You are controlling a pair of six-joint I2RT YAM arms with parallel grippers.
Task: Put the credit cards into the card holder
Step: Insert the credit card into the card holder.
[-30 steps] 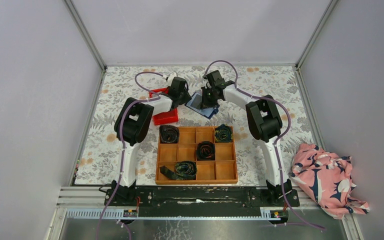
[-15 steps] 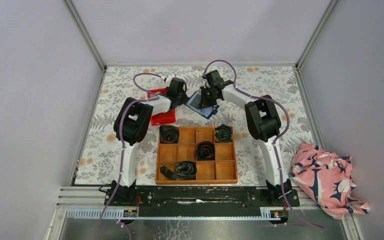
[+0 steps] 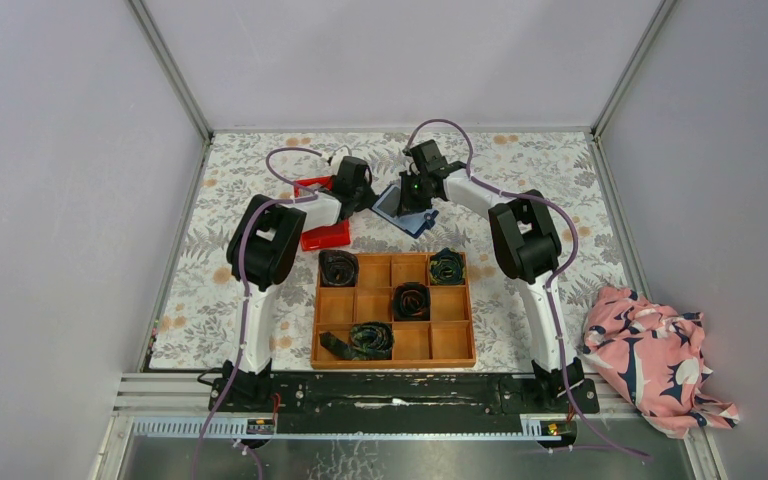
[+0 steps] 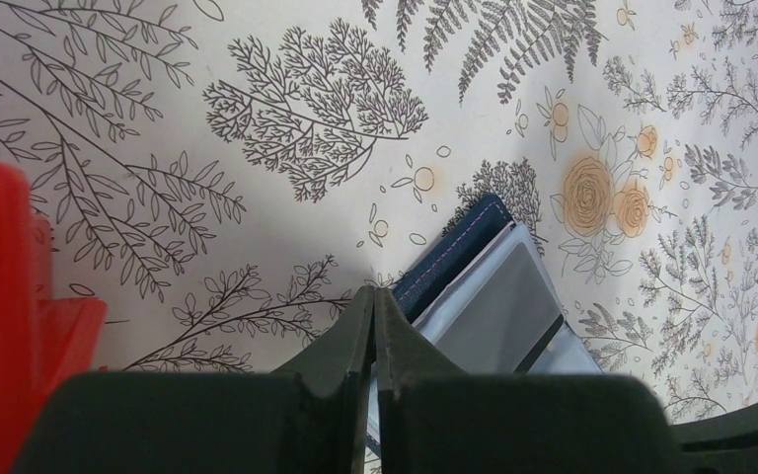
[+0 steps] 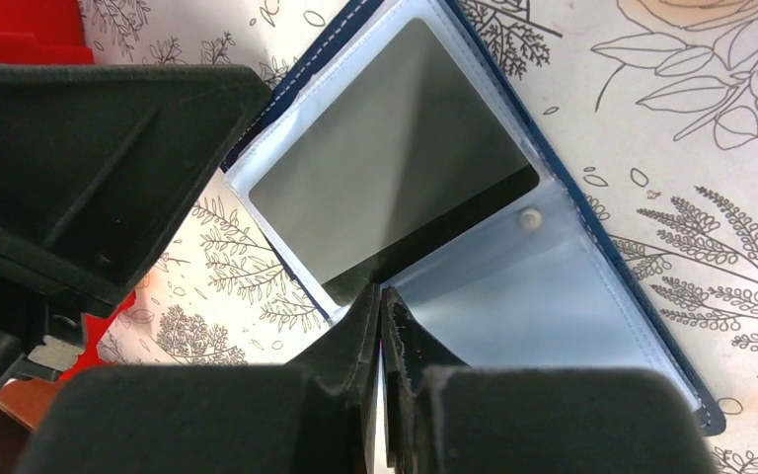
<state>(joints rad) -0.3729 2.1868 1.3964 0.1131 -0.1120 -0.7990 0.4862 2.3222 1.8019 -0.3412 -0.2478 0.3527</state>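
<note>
The navy card holder (image 3: pixel 405 211) lies open on the flowered table between my two grippers. Its stitched blue edge (image 4: pixel 466 244) and clear inner pockets (image 5: pixel 553 296) show in the wrist views. A pale grey credit card (image 5: pixel 385 158) with a dark stripe sits in one pocket, also seen from the left wrist (image 4: pixel 498 301). My left gripper (image 4: pixel 375 293) is shut, tips at the holder's near edge; I cannot tell if it pinches it. My right gripper (image 5: pixel 382 292) is shut, tips at the fold between the pockets. An orange-tan corner (image 5: pixel 22 405) of the wooden tray shows by the red bin.
A red plastic bin (image 3: pixel 328 236) stands just left of the card holder, under the left arm. A wooden grid tray (image 3: pixel 316 320) with dark fabric rolls (image 3: pixel 411 300) sits nearer the arm bases. A pink patterned cloth (image 3: pixel 660 350) lies off the table's right edge.
The left gripper's jaws have closed and it has drawn back slightly to the left. The right gripper has shifted a little left over the card holder.
</note>
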